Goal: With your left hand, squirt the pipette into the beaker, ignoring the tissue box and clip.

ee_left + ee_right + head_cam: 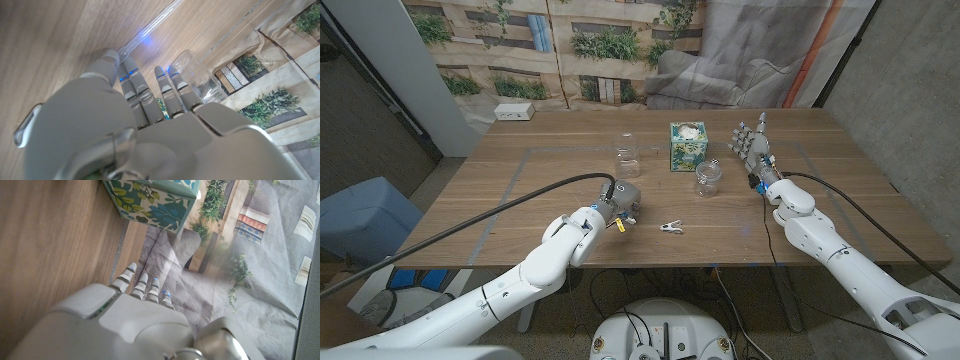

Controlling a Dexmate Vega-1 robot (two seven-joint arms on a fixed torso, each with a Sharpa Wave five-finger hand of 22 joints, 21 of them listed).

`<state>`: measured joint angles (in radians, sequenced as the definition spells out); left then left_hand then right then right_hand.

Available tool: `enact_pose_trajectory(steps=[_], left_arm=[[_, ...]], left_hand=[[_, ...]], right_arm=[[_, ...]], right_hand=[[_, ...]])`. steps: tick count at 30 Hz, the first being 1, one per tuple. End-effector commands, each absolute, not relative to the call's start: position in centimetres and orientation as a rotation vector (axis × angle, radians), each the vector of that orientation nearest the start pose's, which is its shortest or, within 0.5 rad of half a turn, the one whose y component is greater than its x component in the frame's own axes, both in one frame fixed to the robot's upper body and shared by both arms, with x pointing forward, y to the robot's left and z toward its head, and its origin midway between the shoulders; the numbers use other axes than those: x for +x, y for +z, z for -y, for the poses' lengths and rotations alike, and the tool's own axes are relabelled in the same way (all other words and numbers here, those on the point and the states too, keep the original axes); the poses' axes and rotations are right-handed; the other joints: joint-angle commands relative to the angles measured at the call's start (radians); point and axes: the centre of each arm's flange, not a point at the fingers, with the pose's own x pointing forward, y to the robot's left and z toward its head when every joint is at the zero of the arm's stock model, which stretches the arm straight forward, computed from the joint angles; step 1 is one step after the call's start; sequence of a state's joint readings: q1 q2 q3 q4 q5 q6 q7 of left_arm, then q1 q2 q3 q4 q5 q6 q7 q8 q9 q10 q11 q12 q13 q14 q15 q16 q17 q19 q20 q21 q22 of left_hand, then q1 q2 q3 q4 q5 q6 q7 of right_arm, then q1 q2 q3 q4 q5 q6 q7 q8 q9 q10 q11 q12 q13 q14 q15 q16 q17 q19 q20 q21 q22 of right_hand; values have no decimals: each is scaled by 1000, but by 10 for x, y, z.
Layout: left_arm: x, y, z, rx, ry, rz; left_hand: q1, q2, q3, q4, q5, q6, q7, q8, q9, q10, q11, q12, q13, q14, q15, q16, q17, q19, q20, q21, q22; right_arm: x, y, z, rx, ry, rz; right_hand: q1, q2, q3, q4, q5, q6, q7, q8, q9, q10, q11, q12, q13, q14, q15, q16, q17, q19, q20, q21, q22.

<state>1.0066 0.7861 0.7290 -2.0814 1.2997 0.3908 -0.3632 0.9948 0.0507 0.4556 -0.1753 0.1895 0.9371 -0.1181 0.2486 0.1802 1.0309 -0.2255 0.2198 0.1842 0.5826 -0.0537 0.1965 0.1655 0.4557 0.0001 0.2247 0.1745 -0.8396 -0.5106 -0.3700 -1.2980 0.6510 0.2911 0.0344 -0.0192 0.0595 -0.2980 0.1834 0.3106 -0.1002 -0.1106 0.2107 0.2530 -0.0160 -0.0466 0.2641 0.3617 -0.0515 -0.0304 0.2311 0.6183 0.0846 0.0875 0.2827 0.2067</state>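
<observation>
Head view: the left robot hand (620, 203) sits low over the wooden bench (520, 200), near its front middle, fingers curled downward. A small yellow bit shows at its underside. From this view alone I cannot tell whether this hand holds anything or is merely closed.

Left wrist view: the fingers (131, 87) reach toward the bench surface, close together, with blue lights on their backs. A clear plastic tube, likely the pipette (150, 30), seems to be held in the hand, reaching past the fingertips. A clear beaker (192, 67) shows past the fingers, near the pipette.

Two clear vessels stand on the bench in the head view: a beaker (627, 158) behind the left robot hand, and a second clear jar (708, 178) to its right, in front of the tissue box. The tissue box (687, 146) is green and patterned, with white tissue at its top, standing between and a little behind the two vessels. A small white clip (670, 227) lies on the bench just right of the left robot hand, apart from it.

The right robot hand (752, 145) is raised at the right side of the bench, fingers apart and extended, holding nothing. In the right wrist view its fingers (142, 285) point past the bench edge, the tissue box (155, 200) nearby.

A white power strip (514, 112) rests at the far left corner.
</observation>
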Motion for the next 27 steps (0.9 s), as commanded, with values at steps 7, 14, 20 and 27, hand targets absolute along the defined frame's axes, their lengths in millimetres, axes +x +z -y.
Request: enact_pose_trajectory(steps=[7, 14, 20, 27], left_arm=[[524, -80, -142, 2004, 23, 524], [523, -77, -145, 2003, 28, 532], [522, -73, -148, 2000, 37, 547], [520, -65, -151, 1996, 45, 562]], left_hand=[[12, -1, -14, -1, -2, 60, 29, 5, 12, 31, 0, 6, 4, 23, -117, 3, 3, 18, -2, 6, 4], [16, 0, -17, -1, -2, 71, 26, 6, 13, 41, 0, 6, 4, 30, -124, 3, 3, 20, -4, 4, 4], [20, 2, -21, -1, -2, 76, 20, 6, 14, 48, 0, 5, 5, 36, -131, 2, 4, 19, -6, 3, 4], [23, 4, -23, 0, -2, 80, 16, 6, 14, 54, 0, 5, 6, 41, -136, 3, 4, 17, -9, 1, 4]], right_arm=[[653, -28, 291, 41, 209, 593], [653, -28, 291, 41, 209, 593], [653, -28, 291, 41, 209, 593], [653, -28, 291, 41, 209, 593]], right_hand=[[0, 58, -8, -1, 5, 2, -9, 7, 2, 0, -3, 4, 3, -6, -86, 6, 5, 4, -1, 6, 5], [0, 58, -8, -1, 5, 2, -8, 7, 2, -4, -3, 2, 3, -6, -85, 6, 5, 4, 0, 6, 5], [0, 58, -8, -1, 5, 2, -9, 7, 2, -3, -2, 3, 3, -6, -85, 6, 5, 4, 0, 6, 5], [0, 58, -8, -1, 5, 2, -9, 7, 2, -6, -1, 1, 3, -6, -84, 6, 5, 4, -1, 6, 5]])
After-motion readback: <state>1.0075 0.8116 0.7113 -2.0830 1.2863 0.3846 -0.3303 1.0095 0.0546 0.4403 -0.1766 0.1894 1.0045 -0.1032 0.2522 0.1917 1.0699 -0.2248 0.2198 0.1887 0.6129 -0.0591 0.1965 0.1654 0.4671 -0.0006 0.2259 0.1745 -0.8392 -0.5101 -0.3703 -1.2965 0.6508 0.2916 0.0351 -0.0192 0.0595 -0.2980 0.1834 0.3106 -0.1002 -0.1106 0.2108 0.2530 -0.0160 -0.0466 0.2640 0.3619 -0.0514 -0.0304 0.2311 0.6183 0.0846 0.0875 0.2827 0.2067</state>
